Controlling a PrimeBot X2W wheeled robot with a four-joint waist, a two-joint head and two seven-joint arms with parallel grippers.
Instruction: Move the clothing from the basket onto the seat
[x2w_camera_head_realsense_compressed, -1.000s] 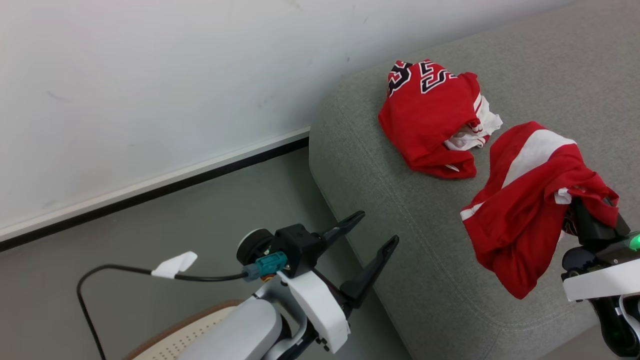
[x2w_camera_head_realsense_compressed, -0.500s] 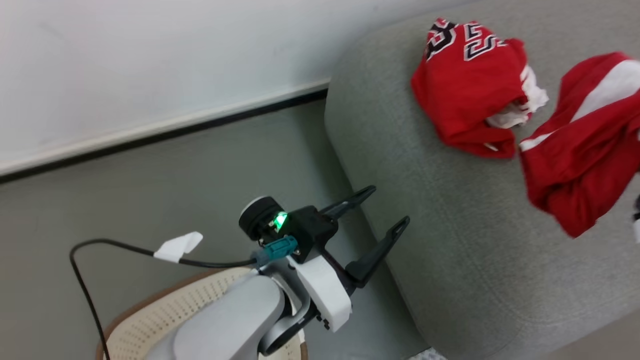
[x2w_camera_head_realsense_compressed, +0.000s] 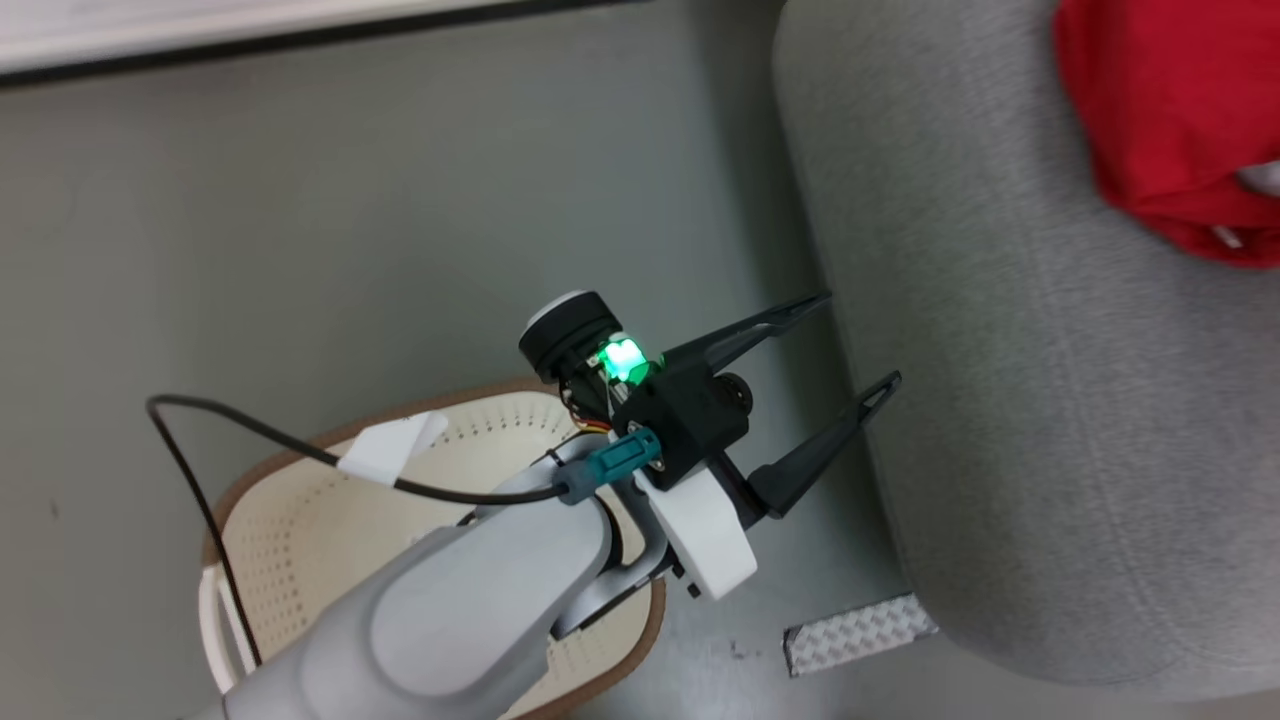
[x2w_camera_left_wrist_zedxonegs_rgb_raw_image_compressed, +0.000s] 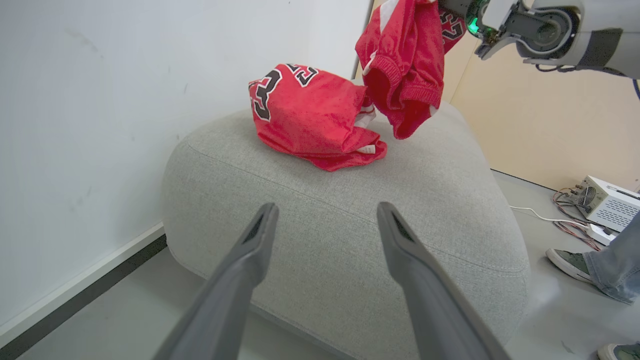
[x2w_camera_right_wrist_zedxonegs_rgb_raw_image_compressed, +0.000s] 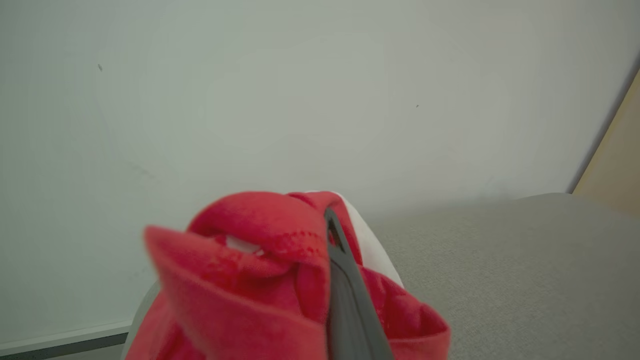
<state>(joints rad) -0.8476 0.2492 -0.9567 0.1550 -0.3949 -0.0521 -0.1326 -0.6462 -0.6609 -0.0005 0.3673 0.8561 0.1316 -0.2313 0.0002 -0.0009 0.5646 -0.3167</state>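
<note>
My left gripper (x2w_camera_head_realsense_compressed: 860, 340) stands open with nothing between its fingers, over the floor between the basket (x2w_camera_head_realsense_compressed: 300, 462) and the seat (x2w_camera_head_realsense_compressed: 1000, 420). My left forearm covers part of the cream basket, which has a brown rim. In the left wrist view the left gripper (x2w_camera_left_wrist_zedxonegs_rgb_raw_image_compressed: 325, 212) points at the grey seat (x2w_camera_left_wrist_zedxonegs_rgb_raw_image_compressed: 350, 250). A red garment with block lettering (x2w_camera_left_wrist_zedxonegs_rgb_raw_image_compressed: 310, 115) lies crumpled on the seat. Beside it a second red garment (x2w_camera_left_wrist_zedxonegs_rgb_raw_image_compressed: 405, 75) hangs just above the seat. My right gripper (x2w_camera_right_wrist_zedxonegs_rgb_raw_image_compressed: 327, 240) is shut on this second garment. Red clothing (x2w_camera_head_realsense_compressed: 1160, 120) shows at the head view's top right.
A white wall with a dark baseboard (x2w_camera_head_realsense_compressed: 300, 40) runs behind the seat. A patterned strip (x2w_camera_head_realsense_compressed: 860, 635) lies on the floor by the seat's near corner. A person's shoe (x2w_camera_left_wrist_zedxonegs_rgb_raw_image_compressed: 570, 262) and a white box with cables (x2w_camera_left_wrist_zedxonegs_rgb_raw_image_compressed: 607, 202) are on the floor beyond the seat.
The head camera has swung down and left, so more of the basket has come into view and the clothing has slid to the top right. The left gripper stays open.
</note>
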